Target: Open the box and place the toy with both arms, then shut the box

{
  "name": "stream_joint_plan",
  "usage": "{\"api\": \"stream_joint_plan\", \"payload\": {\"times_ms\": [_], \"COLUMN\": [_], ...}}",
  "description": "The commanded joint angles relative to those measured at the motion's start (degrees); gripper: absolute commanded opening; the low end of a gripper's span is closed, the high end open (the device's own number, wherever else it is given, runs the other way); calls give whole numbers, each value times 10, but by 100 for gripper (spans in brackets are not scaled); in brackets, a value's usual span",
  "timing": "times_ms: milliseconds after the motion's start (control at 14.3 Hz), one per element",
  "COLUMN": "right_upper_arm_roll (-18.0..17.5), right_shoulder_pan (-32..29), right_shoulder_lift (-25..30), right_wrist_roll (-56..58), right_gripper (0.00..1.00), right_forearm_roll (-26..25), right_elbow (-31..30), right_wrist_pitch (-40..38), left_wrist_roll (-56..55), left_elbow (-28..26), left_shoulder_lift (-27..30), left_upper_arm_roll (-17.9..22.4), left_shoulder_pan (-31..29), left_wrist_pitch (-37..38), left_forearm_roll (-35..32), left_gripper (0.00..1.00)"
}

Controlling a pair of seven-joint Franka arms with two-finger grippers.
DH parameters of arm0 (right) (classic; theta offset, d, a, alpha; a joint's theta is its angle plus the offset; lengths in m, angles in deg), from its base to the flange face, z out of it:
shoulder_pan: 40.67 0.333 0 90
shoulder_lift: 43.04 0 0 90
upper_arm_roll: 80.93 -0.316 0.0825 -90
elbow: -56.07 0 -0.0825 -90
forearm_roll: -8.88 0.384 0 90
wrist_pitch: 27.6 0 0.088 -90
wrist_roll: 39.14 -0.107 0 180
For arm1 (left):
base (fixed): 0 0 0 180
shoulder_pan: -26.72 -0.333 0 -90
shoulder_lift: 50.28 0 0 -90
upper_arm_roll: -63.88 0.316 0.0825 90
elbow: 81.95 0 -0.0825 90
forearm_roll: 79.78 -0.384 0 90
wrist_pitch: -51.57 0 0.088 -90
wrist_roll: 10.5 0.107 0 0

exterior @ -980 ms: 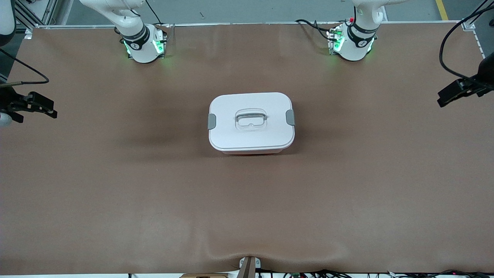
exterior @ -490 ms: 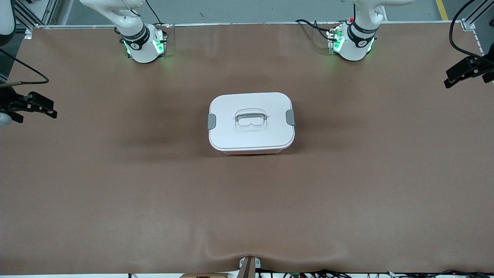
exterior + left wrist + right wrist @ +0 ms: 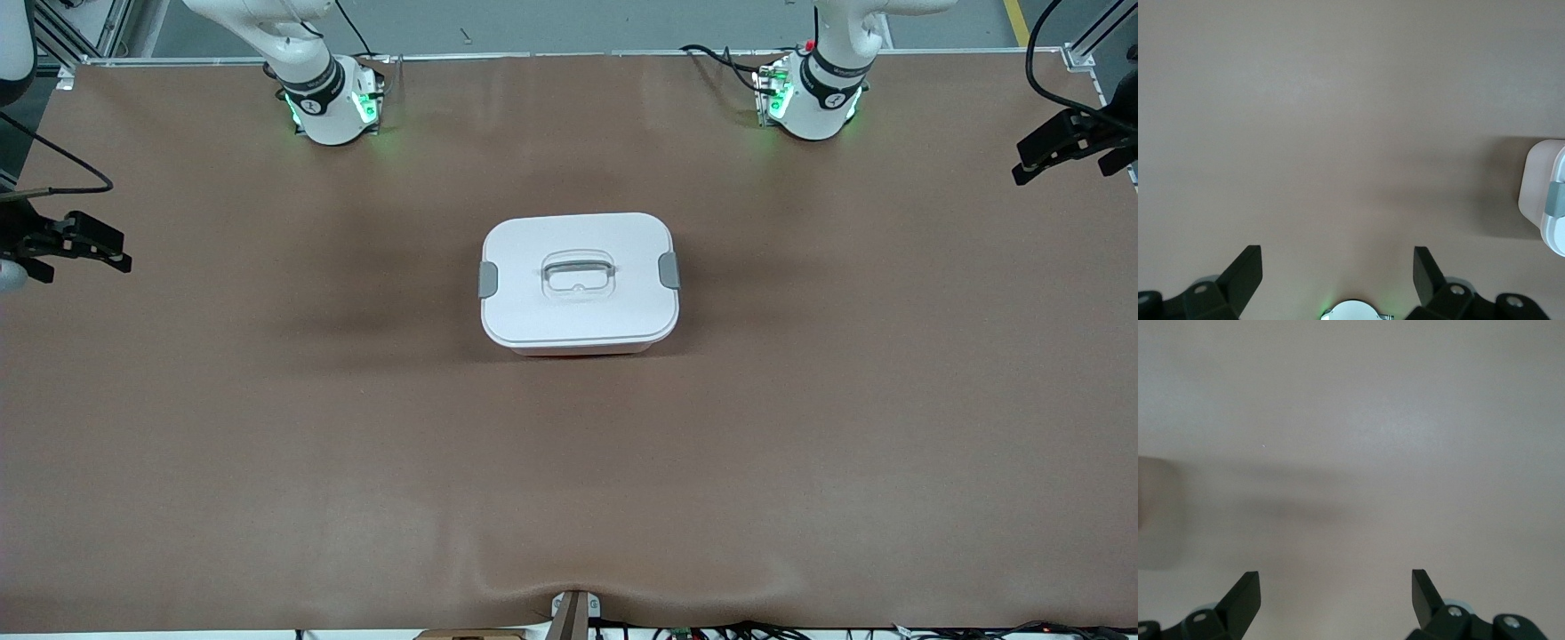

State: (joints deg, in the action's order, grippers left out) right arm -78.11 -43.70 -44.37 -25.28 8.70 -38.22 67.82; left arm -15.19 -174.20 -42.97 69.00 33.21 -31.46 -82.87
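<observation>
you see the box (image 3: 579, 283) closed in the table's middle; left gripper (image 3: 1058, 147) and right gripper (image 3: 84, 242) hang at the table's ends, fingers apart, empty.

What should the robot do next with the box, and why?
Probably bring the left end effector in toward the nearest grey clip. The box sits shut, its white lid clipped at both ends. Both end effectors are open, holding nothing, over the table's ends; the right end effector waits.
</observation>
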Motion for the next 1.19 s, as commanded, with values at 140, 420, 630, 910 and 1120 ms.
{"api": "stream_joint_plan", "payload": {"times_ms": [140, 420, 630, 910, 1120], "right_upper_arm_roll": [-5, -5, -5, -5, -5], "right_shoulder_pan": [-7, -5, -6, -5, -5], "right_shoulder_lift": [7, 6, 6, 7, 7], "right_wrist_roll": [-6, -6, -6, -6, -6], "right_gripper": [100, 100, 100, 100, 100], "right_forearm_roll": [-3, -3, -3, -3, -3], "right_elbow": [-5, -6, -6, -6, -6], "right_wrist_pitch": [-1, -1, -2, -3, -3], "left_wrist_roll": [6, 6, -8, -9, -9], "left_elbow": [-11, -14, -18, -17, -16], "left_shoulder_lift": [10, 12, 9, 10, 8], "left_upper_arm_roll": [-13, -26, -34, -38, -39], "left_shoulder_pan": [4, 1, 3, 0, -1], "left_wrist_pitch": [-8, -1, -1, -2, -2], "left_forearm_roll": [1, 1, 4, 8, 8], "left_gripper": [100, 100, 100, 100, 100]}}
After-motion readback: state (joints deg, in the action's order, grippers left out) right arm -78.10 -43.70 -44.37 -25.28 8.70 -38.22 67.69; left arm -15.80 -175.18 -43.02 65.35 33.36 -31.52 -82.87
